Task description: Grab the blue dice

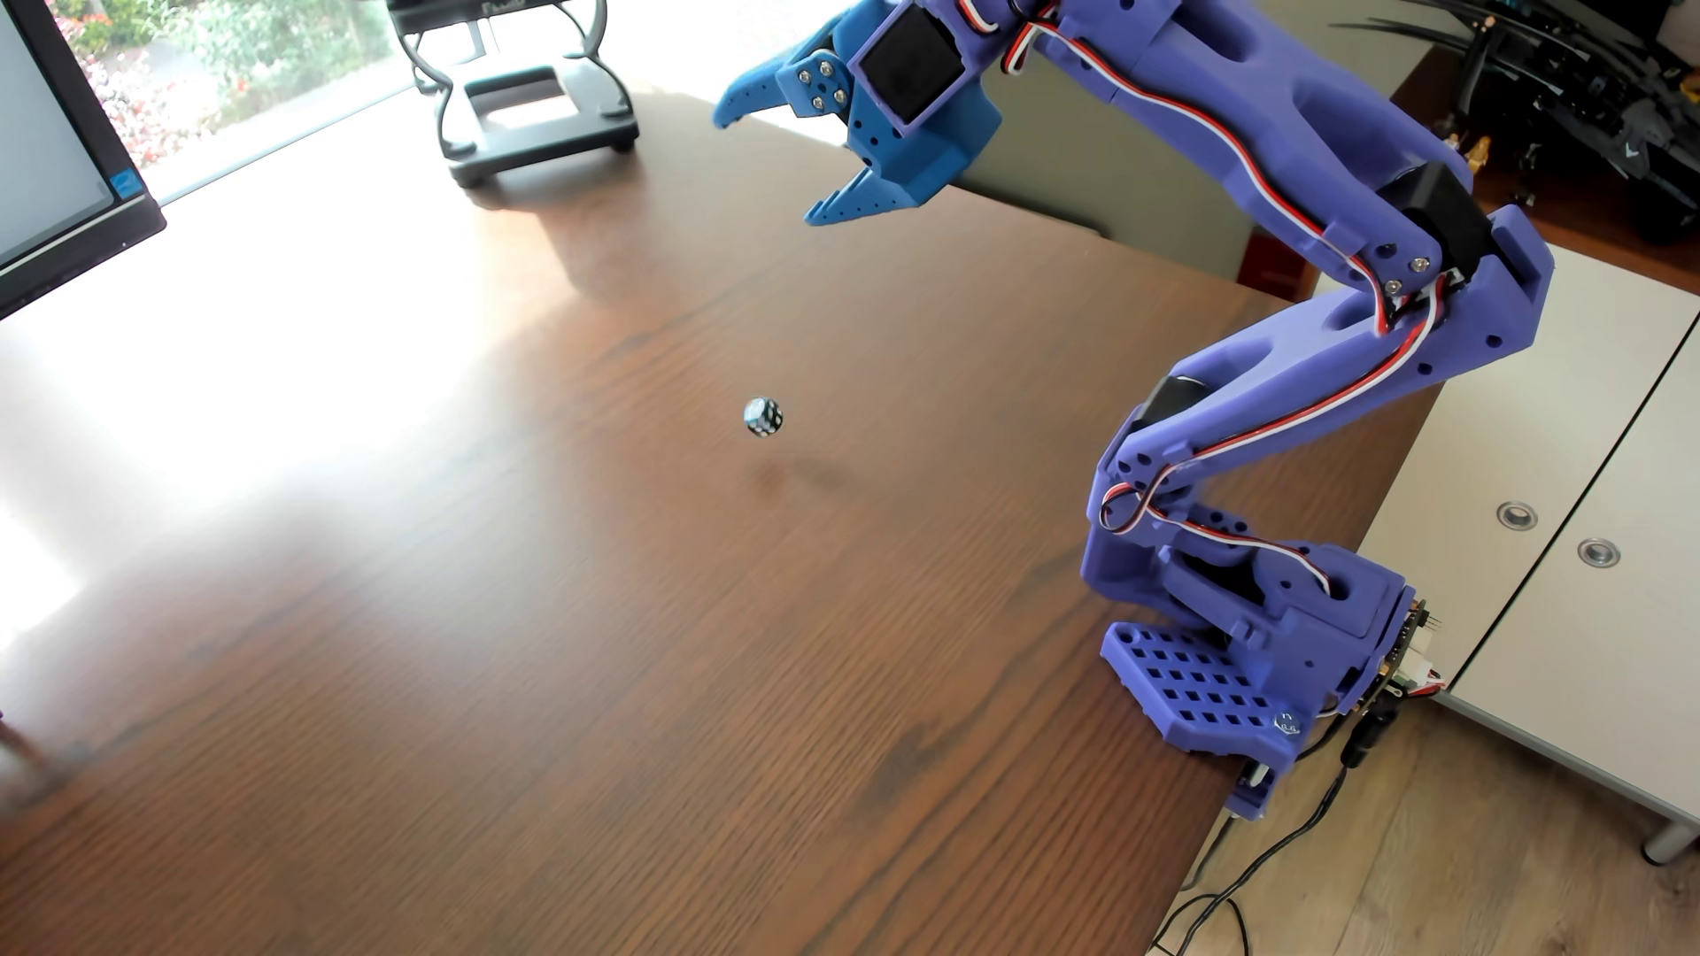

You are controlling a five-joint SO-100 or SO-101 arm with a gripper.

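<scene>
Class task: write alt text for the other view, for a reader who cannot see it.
A small blue dice is in mid-air above a wooden table. A purple robot arm mounted at the table's right edge holds its open gripper raised above and beyond the dice, touching nothing.

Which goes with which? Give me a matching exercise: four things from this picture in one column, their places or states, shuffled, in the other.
Things:
1. dice
2. gripper
3. stand
4. monitor

Places or states:
A. at the left edge of the view
B. open, raised above the table
C. in mid-air above the middle of the table
D. black, at the table's far end by the window

Pairs: 1-C, 2-B, 3-D, 4-A
</scene>
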